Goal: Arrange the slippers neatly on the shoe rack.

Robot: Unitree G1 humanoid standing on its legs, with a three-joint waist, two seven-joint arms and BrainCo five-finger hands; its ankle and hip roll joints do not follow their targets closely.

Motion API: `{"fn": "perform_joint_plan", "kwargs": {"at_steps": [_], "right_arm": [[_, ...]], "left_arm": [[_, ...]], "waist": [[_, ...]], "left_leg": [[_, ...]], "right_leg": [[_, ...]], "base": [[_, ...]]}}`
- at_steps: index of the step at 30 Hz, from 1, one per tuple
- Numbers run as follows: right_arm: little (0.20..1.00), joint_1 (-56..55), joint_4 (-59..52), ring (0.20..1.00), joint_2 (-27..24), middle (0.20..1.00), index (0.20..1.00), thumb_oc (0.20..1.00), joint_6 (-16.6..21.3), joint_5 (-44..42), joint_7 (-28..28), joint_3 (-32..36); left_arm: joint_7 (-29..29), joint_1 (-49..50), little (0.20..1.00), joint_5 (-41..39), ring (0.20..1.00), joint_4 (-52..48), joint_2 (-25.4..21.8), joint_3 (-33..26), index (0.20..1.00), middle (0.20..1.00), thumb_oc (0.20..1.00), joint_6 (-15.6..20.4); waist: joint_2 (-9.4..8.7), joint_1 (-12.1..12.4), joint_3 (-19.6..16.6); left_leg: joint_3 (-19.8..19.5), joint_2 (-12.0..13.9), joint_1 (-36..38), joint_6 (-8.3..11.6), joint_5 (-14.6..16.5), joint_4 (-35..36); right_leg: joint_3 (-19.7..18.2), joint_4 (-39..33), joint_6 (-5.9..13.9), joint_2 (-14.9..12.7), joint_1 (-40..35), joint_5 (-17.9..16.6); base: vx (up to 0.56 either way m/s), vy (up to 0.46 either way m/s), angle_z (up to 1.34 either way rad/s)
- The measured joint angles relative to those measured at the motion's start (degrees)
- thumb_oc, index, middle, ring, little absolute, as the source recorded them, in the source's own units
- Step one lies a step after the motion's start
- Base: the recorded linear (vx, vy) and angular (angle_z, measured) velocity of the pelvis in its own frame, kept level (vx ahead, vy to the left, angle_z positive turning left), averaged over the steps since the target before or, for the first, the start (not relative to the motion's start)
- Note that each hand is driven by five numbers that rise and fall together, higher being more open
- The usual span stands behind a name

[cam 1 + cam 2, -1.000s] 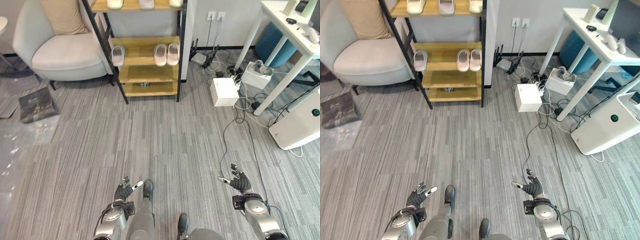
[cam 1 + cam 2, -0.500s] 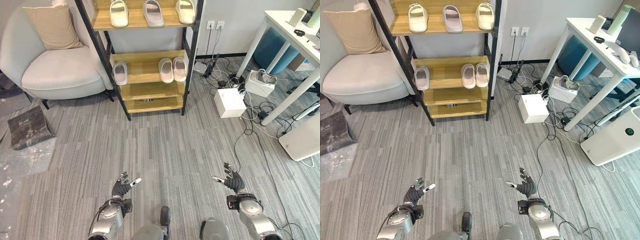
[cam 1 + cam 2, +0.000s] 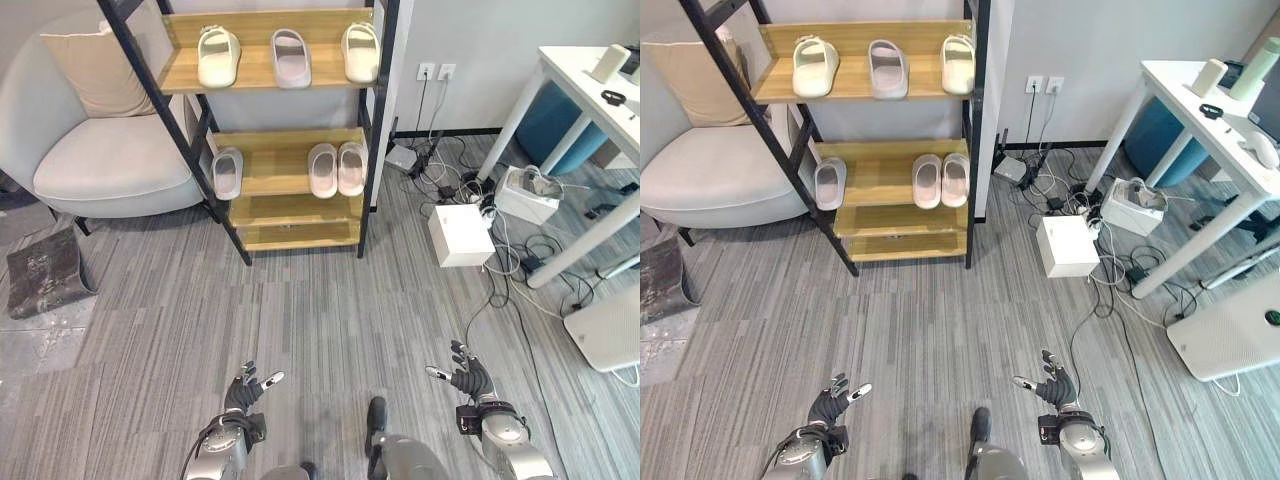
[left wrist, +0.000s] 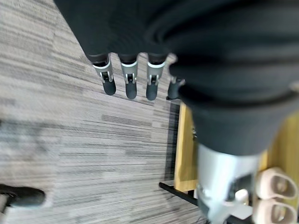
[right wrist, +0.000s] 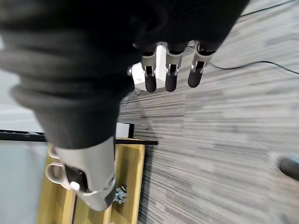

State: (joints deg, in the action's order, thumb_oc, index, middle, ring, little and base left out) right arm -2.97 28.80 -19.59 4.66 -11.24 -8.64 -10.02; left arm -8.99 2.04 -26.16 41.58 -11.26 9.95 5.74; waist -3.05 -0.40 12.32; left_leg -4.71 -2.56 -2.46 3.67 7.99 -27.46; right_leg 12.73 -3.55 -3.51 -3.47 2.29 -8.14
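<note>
Rack [image 3: 290, 190] upper centre: three slippers [image 3: 288, 57] on top shelf, a pair [image 3: 337, 168] plus one single [image 3: 227, 172] on middle shelf. Looks nearly done; single unpaired. Left hand [image 3: 243, 394], right hand [image 3: 468, 378] low in frame, fingers apart, empty.

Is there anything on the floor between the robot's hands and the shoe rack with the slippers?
Nothing visible. Bare grey floor lies between the open left hand, the open right hand and the shoe rack. The white box and cables lie off to the right of the rack.
</note>
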Motion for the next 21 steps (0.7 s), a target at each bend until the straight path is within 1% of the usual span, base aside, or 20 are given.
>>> {"fn": "perform_joint_plan", "kwargs": {"at_steps": [1,3,4,5,6,7,8,9,10,12,13,14,15,16,17,18,19,20,21], "right_arm": [[1.000,0.9,0.0,1.000,-0.8,1.000,1.000,1.000,0.0,0.0,0.0,0.0],[1.000,1.3,0.0,1.000,-0.9,1.000,1.000,1.000,0.0,0.0,0.0,0.1],[1.000,2.3,-0.1,1.000,-0.5,1.000,1.000,1.000,0.0,0.0,0.0,-0.2],[1.000,2.3,0.0,1.000,-0.3,1.000,1.000,1.000,0.0,0.0,-0.1,-0.3],[1.000,2.1,0.1,1.000,-0.4,1.000,1.000,1.000,-0.1,0.0,-0.1,-0.4],[1.000,2.3,0.2,1.000,-0.5,1.000,1.000,1.000,-0.1,0.0,-0.1,-0.5],[1.000,2.6,0.2,1.000,-0.5,1.000,1.000,1.000,0.0,0.0,-0.3,-0.6],[1.000,2.6,0.4,1.000,-0.5,1.000,1.000,1.000,0.0,0.0,-0.6,-0.6],[1.000,2.4,0.6,1.000,-0.7,1.000,1.000,1.000,-0.1,0.0,-0.7,-0.5],[1.000,2.0,0.6,1.000,-0.7,1.000,1.000,1.000,-0.1,0.0,-0.7,-0.5],[1.000,1.6,0.7,1.000,-0.7,1.000,1.000,1.000,-0.1,0.0,-0.7,-0.4],[1.000,1.5,0.8,1.000,-0.7,1.000,1.000,1.000,-0.2,0.0,-0.7,-0.3],[1.000,1.2,0.6,1.000,-0.7,1.000,1.000,1.000,-0.2,0.0,-0.6,-0.2],[1.000,0.4,0.3,1.000,-0.4,1.000,1.000,1.000,-0.2,0.0,-0.7,0.5],[1.000,0.0,0.3,1.000,0.0,1.000,1.000,1.000,-0.2,0.0,-0.6,0.4],[1.000,-0.9,0.1,1.000,0.5,1.000,1.000,1.000,-0.2,0.0,-0.5,0.7],[1.000,-1.0,0.1,1.000,0.8,1.000,1.000,1.000,-0.2,0.0,-0.5,0.8],[1.000,-1.0,0.1,1.000,1.5,1.000,1.000,1.000,-0.3,0.0,-0.5,1.5],[1.000,-0.8,0.0,1.000,1.9,1.000,1.000,1.000,-0.3,0.0,-0.5,1.5]], "left_arm": [[0.0,-0.6,1.000,-0.2,1.000,-0.3,0.1,-0.1,1.000,1.000,1.000,0.2],[-0.1,-1.8,1.000,-0.2,1.000,-0.5,0.1,-0.4,1.000,1.000,1.000,0.3],[0.0,-2.2,1.000,-0.2,1.000,-0.5,-0.1,-0.8,1.000,1.000,1.000,0.3],[-0.1,-2.6,1.000,-0.2,1.000,-0.2,-0.2,-1.1,1.000,1.000,1.000,0.3],[-0.1,-2.8,1.000,-0.2,1.000,-0.4,-0.2,-1.0,1.000,1.000,1.000,0.3],[-0.1,-2.8,1.000,-0.2,1.000,-0.5,-0.2,-1.0,1.000,1.000,1.000,0.3],[-0.3,-2.7,1.000,-0.2,1.000,-0.3,-0.3,-1.1,1.000,1.000,1.000,0.2],[-0.4,-2.9,1.000,-0.2,1.000,0.1,-0.3,-1.1,1.000,1.000,1.000,0.1],[-0.5,-3.2,1.000,-0.2,1.000,0.2,-0.2,-1.1,1.000,1.000,1.000,-0.1],[-0.5,-2.8,1.000,0.1,1.000,0.2,-0.2,-1.1,1.000,1.000,1.000,-0.2],[-0.5,-2.5,1.000,0.2,1.000,0.4,-0.2,-1.1,1.000,1.000,1.000,-0.4],[-0.5,-2.2,1.000,0.2,1.000,0.5,-0.2,-1.2,1.000,1.000,1.000,-0.4],[-0.5,-1.7,1.000,0.2,1.000,0.4,-0.2,-1.1,1.000,1.000,1.000,-0.4],[-0.5,-1.5,1.000,0.2,1.000,0.4,0.0,-1.1,1.000,1.000,1.000,-0.4],[-0.6,-1.6,1.000,0.2,1.000,0.4,-0.1,-1.1,1.000,1.000,1.000,-0.4],[-0.6,-1.6,1.000,0.3,1.000,0.1,-0.3,-1.0,1.000,1.000,1.000,-0.4],[-0.6,-1.7,1.000,0.3,1.000,0.0,-0.5,-1.0,1.000,1.000,1.000,-0.4],[-0.6,-2.7,1.000,0.3,1.000,0.0,-0.5,-0.9,1.000,1.000,1.000,-0.4],[-0.5,-2.9,1.000,0.3,1.000,0.0,-0.6,-0.9,1.000,1.000,1.000,-0.4]], "waist": [[0.07,0.3,0.1],[-0.39,0.3,0.7],[-0.97,0.6,1.0],[-1.60,0.6,1.8],[-2.00,0.7,2.0],[-1.89,0.8,2.2],[-1.24,1.0,2.4],[-0.77,0.8,2.6],[-0.31,0.8,3.0],[0.00,1.0,3.0],[0.67,0.9,2.7],[1.07,1.1,2.5],[1.91,1.2,1.9],[2.44,1.1,1.4],[1.70,1.2,1.0],[1.00,1.5,0.2],[0.57,1.5,0.0],[0.70,1.4,-0.1],[1.22,1.3,-0.2]], "left_leg": [[0.1,0.6,-2.9,0.51,0.3,-1.1],[1.0,0.8,-5.1,0.52,0.3,1.9],[1.5,1.1,-6.8,0.46,0.2,6.0],[2.4,1.9,-6.4,0.34,-0.6,14.7],[2.3,2.6,-6.3,0.35,-2.8,19.9],[2.0,3.8,-7.2,0.72,-5.0,22.9],[2.4,6.3,-9.2,1.76,-8.7,27.1],[2.6,7.6,-10.3,2.27,-10.1,30.0],[4.0,9.2,-11.6,1.91,-11.9,31.9],[5.6,9.8,-12.6,1.90,-12.8,31.3],[6.3,9.7,-11.9,1.28,-13.5,30.5],[7.2,9.6,-10.9,1.17,-13.9,30.7],[7.2,9.5,-9.7,0.98,-13.9,30.7],[8.4,8.4,-8.0,-0.47,-18.0,31.7],[9.3,7.0,-7.5,-1.16,-18.6,31.7],[10.1,4.7,-6.9,-3.84,-20.2,31.2],[10.1,3.2,-6.6,-4.65,-19.9,31.1],[10.1,1.4,-6.1,-6.32,-18.3,31.0],[10.0,1.1,-5.6,-6.97,-18.1,31.1]], "right_leg": [[0.1,-0.6,-0.79,0.6,-1.1,0.6],[0.4,-1.1,-0.95,1.1,-2.4,0.9],[-0.2,-1.2,-0.60,1.3,-3.4,2.4],[0.0,-1.2,0.08,1.4,-5.0,3.7],[0.4,-1.1,0.47,1.8,-5.6,3.8],[-0.1,-1.1,1.13,2.3,-6.3,4.3],[0.1,-1.5,2.22,3.3,-7.3,6.5],[0.5,-1.5,2.36,3.8,-7.9,7.2],[1.2,-1.2,1.20,4.3,-8.9,6.9],[1.1,-1.2,1.77,3.8,-10.3,8.2],[1.1,-1.2,2.58,3.3,-11.6,9.0],[0.6,-1.1,3.68,2.9,-12.5,9.7],[0.2,-1.2,4.62,2.7,-13.2,10.3],[-0.1,-1.1,6.76,1.2,-14.9,11.6],[-0.2,-0.9,7.57,-0.3,-15.4,12.1],[-0.2,1.1,8.95,-2.8,-15.2,13.0],[-0.1,2.8,9.44,-4.6,-14.8,13.3],[-0.3,10.4,10.20,-6.7,-11.7,14.2],[-0.4,16.3,10.38,-7.7,-9.0,14.4]], "base": [[0.28,-0.055,0.04],[0.38,0.006,-0.08],[0.45,0.079,-0.08],[0.31,0.073,-0.03],[0.23,0.083,0.02],[0.22,0.088,-0.16],[0.31,0.142,-0.09],[0.38,0.220,0.02],[0.28,0.175,0.09],[0.27,0.199,0.02],[0.36,0.271,-0.06],[0.35,0.278,-0.12],[0.33,0.283,-0.11],[0.31,0.292,-0.04],[0.31,0.327,-0.05],[0.26,0.307,0.03],[0.21,0.321,0.14],[0.15,0.291,0.22],[0.16,0.313,0.17]]}}
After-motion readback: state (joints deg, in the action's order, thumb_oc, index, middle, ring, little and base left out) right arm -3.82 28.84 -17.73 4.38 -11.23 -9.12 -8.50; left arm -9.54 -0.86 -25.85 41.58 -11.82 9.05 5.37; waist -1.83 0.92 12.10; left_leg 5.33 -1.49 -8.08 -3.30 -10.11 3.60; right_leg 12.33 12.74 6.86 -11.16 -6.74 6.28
